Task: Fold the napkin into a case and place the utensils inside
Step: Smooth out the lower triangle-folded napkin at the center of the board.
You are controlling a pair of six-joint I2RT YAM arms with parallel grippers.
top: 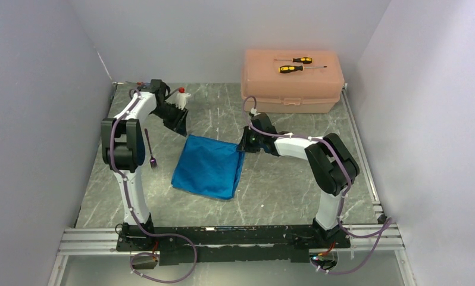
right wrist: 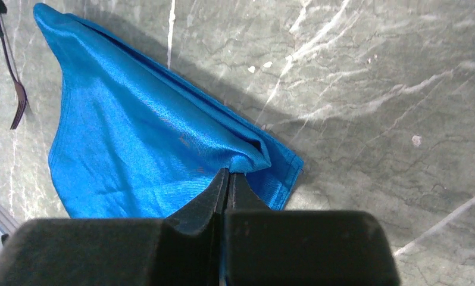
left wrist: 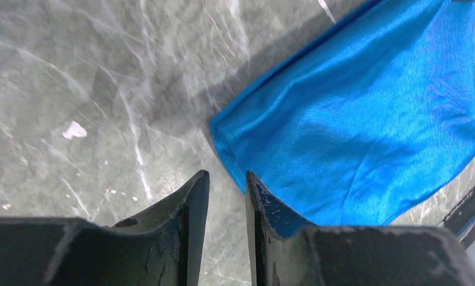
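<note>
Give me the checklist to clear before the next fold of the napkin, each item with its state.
1. Right gripper has the napkin: ok, shut on an edge of the cloth.
2. Left gripper free to grasp: ok, slightly open, empty, beside a napkin corner without touching it.
3. Napkin folded to a slim pouch: not ok, a broad doubled sheet, layers showing at the pinched edge.
4. Fork clear of the cloth: ok, on the table left of the napkin, apart from it.
5. Spoon located: cannot tell, no view shows it clearly.
</note>
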